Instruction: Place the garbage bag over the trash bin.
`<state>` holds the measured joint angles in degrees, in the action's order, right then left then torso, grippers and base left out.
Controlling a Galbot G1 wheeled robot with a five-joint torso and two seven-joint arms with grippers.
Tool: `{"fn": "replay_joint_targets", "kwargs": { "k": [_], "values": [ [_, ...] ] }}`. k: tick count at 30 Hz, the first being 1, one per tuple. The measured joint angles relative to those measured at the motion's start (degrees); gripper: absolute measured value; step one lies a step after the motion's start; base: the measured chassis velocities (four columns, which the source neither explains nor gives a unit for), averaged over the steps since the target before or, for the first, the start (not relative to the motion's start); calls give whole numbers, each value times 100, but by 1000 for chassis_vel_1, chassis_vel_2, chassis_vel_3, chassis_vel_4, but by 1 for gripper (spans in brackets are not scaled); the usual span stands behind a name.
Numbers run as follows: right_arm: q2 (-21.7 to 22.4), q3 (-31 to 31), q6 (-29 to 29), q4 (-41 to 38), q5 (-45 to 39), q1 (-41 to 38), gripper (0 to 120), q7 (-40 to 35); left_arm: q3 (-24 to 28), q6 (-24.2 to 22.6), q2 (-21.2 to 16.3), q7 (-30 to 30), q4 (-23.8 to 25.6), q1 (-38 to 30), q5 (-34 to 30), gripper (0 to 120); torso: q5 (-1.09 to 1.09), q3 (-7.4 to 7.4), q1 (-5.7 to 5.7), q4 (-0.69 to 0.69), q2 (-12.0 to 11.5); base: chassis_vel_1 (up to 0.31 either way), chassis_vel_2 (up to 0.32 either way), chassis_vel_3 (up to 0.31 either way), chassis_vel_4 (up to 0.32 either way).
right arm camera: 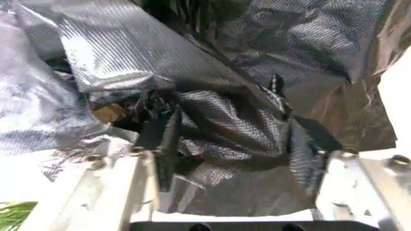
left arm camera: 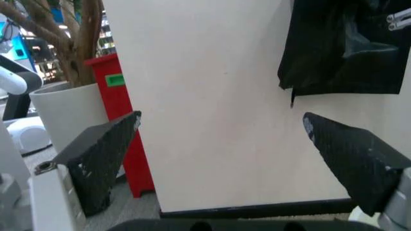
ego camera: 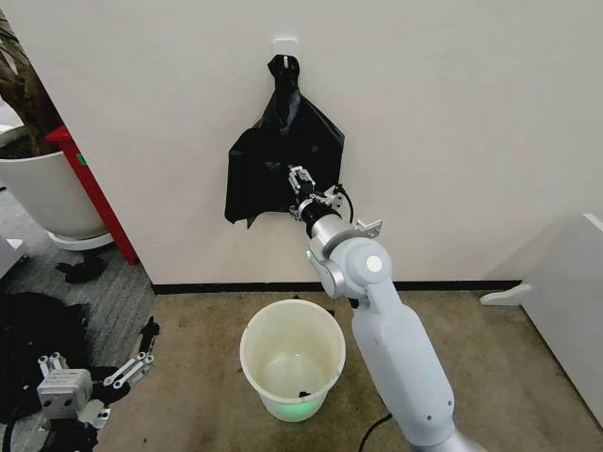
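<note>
Even, bright indoor light is seen; soft shadow cast under the garbage bag (ego camera: 283,155); glare w/ blur noted on its folds close-up.

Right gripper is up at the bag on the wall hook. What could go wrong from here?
1. The garbage bag hangs from a wall hook by its gathered top; pulling down or sideways may tear the thin plastic rather than free it.
2. In the right wrist view the right gripper has crumpled film bunched between its fingers, so it may catch only a fold that slips.
3. The trash bin stands close by the right arm, which might knock it.
</note>
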<state>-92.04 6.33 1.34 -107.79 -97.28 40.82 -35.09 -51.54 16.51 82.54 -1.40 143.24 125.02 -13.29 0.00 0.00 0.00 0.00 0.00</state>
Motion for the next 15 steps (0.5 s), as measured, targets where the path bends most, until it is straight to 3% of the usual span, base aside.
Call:
{"fn": "replay_joint_targets", "kwargs": {
  "k": [11, 15],
  "values": [
    [66, -20, 3, -34, 63, 31, 3, 2, 3, 10, 10, 0, 0, -4, 2, 100, 0, 0, 0, 0, 0, 0, 0, 0, 0],
    [116, -18, 3, -77, 75, 56, 0, 2, 11, 26, 17, -1, 0, -8, 8, 100, 0, 0, 0, -1, 0, 0, 0, 0, 0]
  ]
}}
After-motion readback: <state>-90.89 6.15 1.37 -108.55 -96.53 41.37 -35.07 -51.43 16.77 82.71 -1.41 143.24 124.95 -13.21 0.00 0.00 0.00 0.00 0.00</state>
